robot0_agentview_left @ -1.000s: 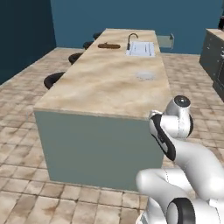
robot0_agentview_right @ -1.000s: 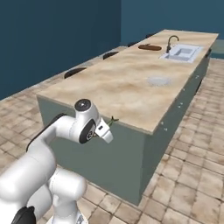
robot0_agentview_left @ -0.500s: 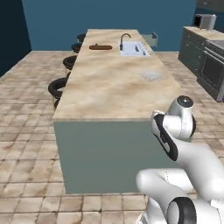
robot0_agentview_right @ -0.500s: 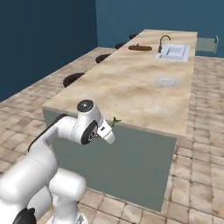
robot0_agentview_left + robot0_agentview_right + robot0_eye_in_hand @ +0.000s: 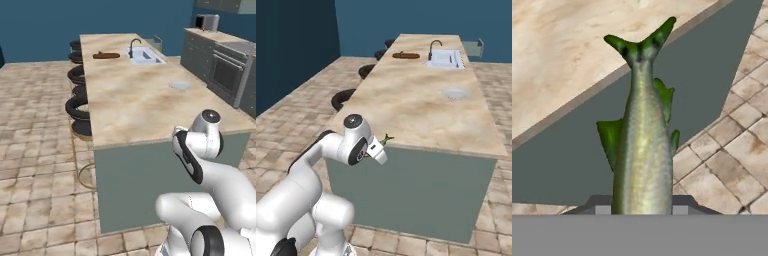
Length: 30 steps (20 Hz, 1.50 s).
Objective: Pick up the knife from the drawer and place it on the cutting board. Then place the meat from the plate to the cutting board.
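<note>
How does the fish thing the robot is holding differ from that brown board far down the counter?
The meat is greenish-grey, slim and finned; the cutting board is dark reddish-brown and oval. The meat is held in the gripper off the counter's near end; the board lies flat by the sink.

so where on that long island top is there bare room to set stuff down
The beige marble island top is bare from its near edge up to the small round pale plate, and along the stool side up to the dark reddish-brown oval cutting board. The far end is crowded: board, white sink with faucet. The gripper holds the greenish fish-like meat.
</note>
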Tool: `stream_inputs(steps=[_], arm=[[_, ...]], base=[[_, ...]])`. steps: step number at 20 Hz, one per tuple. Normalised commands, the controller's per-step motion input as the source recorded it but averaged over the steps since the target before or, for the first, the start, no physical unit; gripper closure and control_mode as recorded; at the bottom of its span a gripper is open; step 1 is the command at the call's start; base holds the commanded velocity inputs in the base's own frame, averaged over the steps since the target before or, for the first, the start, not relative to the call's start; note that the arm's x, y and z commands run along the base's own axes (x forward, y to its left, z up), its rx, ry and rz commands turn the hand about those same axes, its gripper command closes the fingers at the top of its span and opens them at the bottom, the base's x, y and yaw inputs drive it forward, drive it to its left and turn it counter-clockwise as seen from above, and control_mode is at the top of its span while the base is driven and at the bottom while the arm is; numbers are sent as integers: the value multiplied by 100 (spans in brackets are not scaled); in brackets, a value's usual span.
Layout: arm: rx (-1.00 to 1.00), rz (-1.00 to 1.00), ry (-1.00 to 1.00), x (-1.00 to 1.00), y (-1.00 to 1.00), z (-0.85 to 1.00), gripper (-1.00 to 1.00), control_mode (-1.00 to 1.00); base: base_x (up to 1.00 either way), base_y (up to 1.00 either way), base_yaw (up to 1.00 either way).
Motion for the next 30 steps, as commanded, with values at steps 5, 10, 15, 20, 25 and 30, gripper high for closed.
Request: stream_inputs(steps=[5, 10, 15, 20, 25, 30], arm=[[0, 0, 0, 0, 0, 0, 100, 100], [0, 0, 0, 0, 0, 0, 100, 100], [0, 0, 0, 0, 0, 0, 100, 100], [0, 0, 0, 0, 0, 0, 100, 100], [0, 0, 0, 0, 0, 0, 100, 100], [0, 0, 0, 0, 0, 0, 100, 100]], base=[[51, 92, -35], [53, 90, -36], [50, 78, -41], [35, 66, -47], [32, 69, -46], [-13, 70, -43]])
